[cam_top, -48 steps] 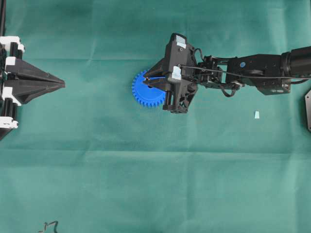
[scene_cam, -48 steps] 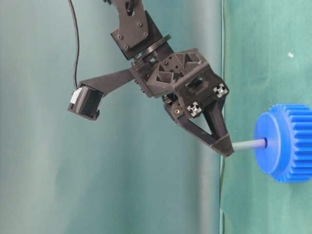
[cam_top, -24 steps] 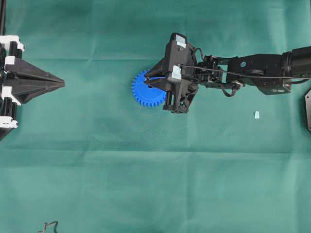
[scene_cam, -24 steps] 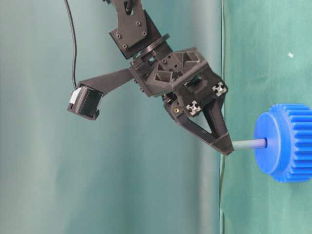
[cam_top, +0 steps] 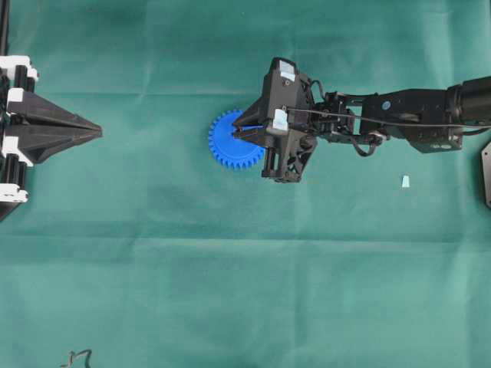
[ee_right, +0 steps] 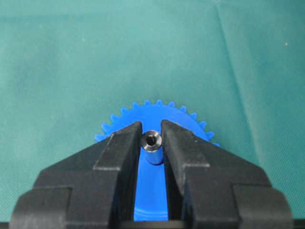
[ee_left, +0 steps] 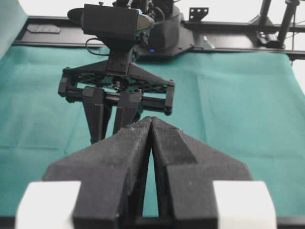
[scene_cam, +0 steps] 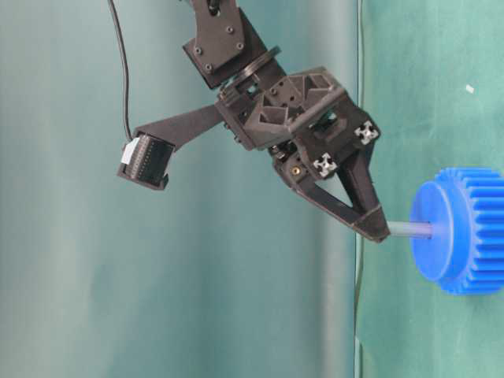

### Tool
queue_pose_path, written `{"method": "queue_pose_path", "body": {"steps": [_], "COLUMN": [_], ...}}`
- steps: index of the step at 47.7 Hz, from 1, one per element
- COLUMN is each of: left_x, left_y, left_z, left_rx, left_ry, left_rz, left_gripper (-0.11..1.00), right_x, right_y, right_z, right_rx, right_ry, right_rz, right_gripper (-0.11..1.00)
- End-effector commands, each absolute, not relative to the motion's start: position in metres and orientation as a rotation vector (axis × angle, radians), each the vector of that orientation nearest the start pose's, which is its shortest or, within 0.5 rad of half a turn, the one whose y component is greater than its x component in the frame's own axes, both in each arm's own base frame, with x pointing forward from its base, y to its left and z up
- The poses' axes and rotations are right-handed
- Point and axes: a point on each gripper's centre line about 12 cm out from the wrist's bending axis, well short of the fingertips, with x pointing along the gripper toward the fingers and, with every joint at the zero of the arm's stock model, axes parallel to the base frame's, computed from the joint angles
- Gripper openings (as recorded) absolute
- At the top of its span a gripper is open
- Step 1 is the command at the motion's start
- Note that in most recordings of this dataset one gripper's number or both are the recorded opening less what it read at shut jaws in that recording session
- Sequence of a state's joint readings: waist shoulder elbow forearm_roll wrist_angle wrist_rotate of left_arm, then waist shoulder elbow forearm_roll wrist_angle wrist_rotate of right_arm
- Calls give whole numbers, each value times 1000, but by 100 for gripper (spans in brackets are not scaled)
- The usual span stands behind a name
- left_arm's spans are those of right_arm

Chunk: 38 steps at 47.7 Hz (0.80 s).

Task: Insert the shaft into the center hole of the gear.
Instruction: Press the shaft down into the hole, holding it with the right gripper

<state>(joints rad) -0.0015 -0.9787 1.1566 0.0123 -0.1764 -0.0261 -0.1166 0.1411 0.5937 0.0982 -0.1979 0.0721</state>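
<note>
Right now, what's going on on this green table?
The right gripper is shut on the shaft, whose lower end sits at the center of the gear's hub, seemingly in the center hole; how deep cannot be told. The gear lies flat on the green cloth. The left gripper is shut and empty, parked at the table's left edge. A small pale wedge lies apart to the right.

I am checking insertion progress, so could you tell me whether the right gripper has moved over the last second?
Yes. In the table-level view the right gripper has closed in on the gear, leaving less shaft exposed.
</note>
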Motion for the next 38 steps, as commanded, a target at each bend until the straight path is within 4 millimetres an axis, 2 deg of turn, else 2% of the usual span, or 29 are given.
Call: {"method": "queue_pose_path", "body": {"steps": [1, 29, 38], "left_x": [200, 200, 200], "left_y": [0, 0, 0], "left_z": [303, 303, 302], "left_rx": [-12, -11, -11], "left_ry": [-29, -29, -28], "left_rz": [-3, -3, -3], "left_gripper": [0, 0, 0], "right_x": [425, 426, 429], "right_y": [-51, -52, -52], "right_z": [172, 174, 162], "right_rx": [191, 189, 189], "right_ry": [472, 469, 486], "right_rz": [-173, -174, -176], "right_gripper": [16, 16, 16]}}
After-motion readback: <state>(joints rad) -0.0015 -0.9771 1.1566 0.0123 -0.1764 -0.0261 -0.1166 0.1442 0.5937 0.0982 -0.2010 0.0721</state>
